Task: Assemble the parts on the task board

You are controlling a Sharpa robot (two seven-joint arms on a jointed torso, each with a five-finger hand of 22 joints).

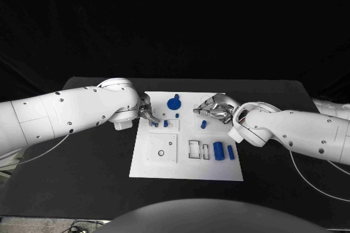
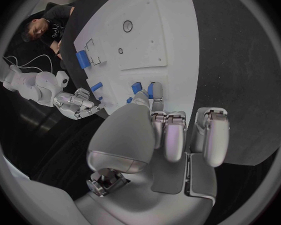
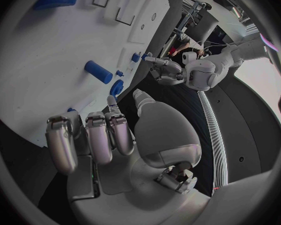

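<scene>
Over task board (image 1: 186,165), left robot hand (image 1: 146,113) fingertips touching blue part (image 1: 155,124)

Blue parts (image 1: 219,150) on white task board (image 1: 186,170)

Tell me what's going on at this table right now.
A two-armed robot is assembling small blue parts on a white task board. Its left hand hovers at the board's far left, fingertips close to two small blue pegs; whether it touches them is unclear. The right hand hangs over the far right with fingers curled, holding nothing visible. A blue knob sits between the hands, and two blue cylinders lie near the board's right edge.
</scene>
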